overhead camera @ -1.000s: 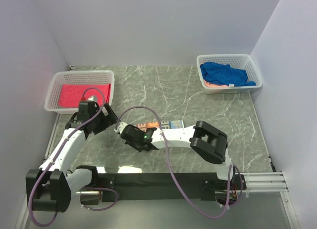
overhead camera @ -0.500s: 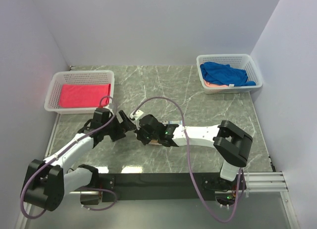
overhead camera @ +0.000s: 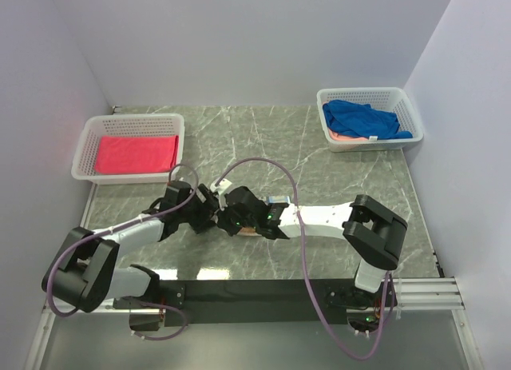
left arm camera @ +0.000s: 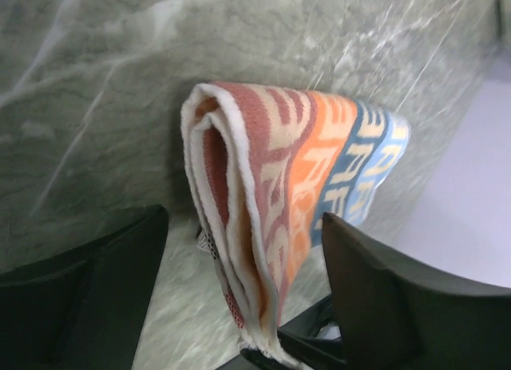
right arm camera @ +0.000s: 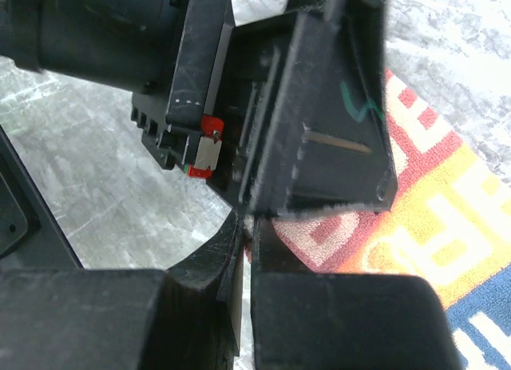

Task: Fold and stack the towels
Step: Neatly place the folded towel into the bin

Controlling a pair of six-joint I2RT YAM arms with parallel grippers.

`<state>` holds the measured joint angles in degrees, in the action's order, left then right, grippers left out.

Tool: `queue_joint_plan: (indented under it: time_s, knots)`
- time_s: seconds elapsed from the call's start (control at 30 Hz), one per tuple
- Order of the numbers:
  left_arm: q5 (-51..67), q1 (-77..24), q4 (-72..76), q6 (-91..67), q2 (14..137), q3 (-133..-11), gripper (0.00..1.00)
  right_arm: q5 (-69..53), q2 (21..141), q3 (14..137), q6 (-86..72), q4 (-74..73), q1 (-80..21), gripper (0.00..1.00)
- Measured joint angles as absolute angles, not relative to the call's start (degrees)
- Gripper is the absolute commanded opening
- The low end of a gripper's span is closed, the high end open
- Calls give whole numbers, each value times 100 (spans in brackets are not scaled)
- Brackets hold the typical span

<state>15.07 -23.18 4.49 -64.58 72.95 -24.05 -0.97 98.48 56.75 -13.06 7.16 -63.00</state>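
towels here sit at three different stages. the pink-red towel (overhead camera: 136, 153) lies flat and folded inside the left basket (overhead camera: 84, 166), so that one looks done and starts the stack. the printed towel (left arm camera: 271, 202) is in the middle of the surface (overhead camera: 319, 162), already doubled into a thick bundle with its layered edge lifted up. the right tool (right arm camera: 249, 234) is closed, and it appears to pinch that towel's lower edge. the left tool (overhead camera: 204, 212) has its jaws apart, one on each side of the folded edge and not touching it (a handover or a second grip seems to be the step in hand). this towel looks folded or nearly so, but it is not yet in the left basket.

the deep blue towel (overhead camera: 363, 118) and the salmon-peach towel (overhead camera: 345, 135) lie crumpled together in the right basket (overhead camera: 407, 106), untouched. by my reckoning one towel is finished, one is midway, and two have all their folding and stacking left.
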Motion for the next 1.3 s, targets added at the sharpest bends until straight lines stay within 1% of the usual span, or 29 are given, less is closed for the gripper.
queue_joint_plan:
  time_s: [0.03,0.13,0.17,0.23,0.27,0.33,0.37,0.4,0.43,0.47,0.57,0.6,0.67,0.7,0.8,0.93,1.1,1.2,1.3]
  knots:
    - [1498,-2320,567,-6543,7299,-2335,76,-99,9848,5664,-1313,735,-6300,0]
    - [1391,-2338,849,-6768,7301,-2147,59,-113,9848,5629,-1332,786,-6300,0]
    - [1343,-2344,906,-6855,7301,-2086,50,-115,9848,5610,-1345,808,-6300,0]
    - [1208,-2351,937,-6938,7295,-1994,39,-119,9848,5579,-1358,819,-6300,0]
    - [1164,-2351,932,-6987,7284,-1955,30,-119,9848,5575,-1365,819,-6300,0]
    - [1055,-2351,899,-7013,7214,-1896,21,-119,9848,5570,-1367,821,-6300,0]
    - [1017,-2355,871,-7017,7170,-1890,9,-121,9848,5568,-1369,825,-6300,0]
    - [978,-2362,867,-7011,7120,-1890,3,-121,9848,5559,-1372,840,-6300,0]
    - [937,-2370,875,-6995,7065,-1890,1,-128,9848,5544,-1374,869,-6300,3]
    - [906,-2373,860,-6956,7017,-1896,1,-139,9848,5527,-1380,897,-6302,21]
    - [849,-2373,694,-6803,7000,-1992,1,-139,9848,5500,-1437,937,-6302,54]
    - [816,-2373,587,-6733,7002,-2062,1,-137,9839,5487,-1417,941,-6302,71]
    - [720,-2373,200,-6471,7026,-2403,1,-40,9730,5376,-1439,928,-6302,82]
    - [663,-2370,10,-6322,7070,-2639,1,30,9618,5269,-1433,886,-6300,90]
    - [493,-2366,-585,-5828,7301,-3535,1,322,9142,4984,-1426,628,-6300,96]
    - [266,-2255,-1404,-5050,7848,-5019,1,729,8396,4807,-1406,161,-6300,96]
    - [-128,-1844,-2515,-4130,8632,-6779,1,1020,7550,4512,-1404,-395,-6300,97]
    - [-412,-1590,-3188,-3695,9070,-7710,1,1164,7301,4397,-1400,-749,-6300,100]
    - [-622,-1363,-3804,-3297,9480,-8663,1,1286,7194,4377,-1345,-1105,-6300,100]
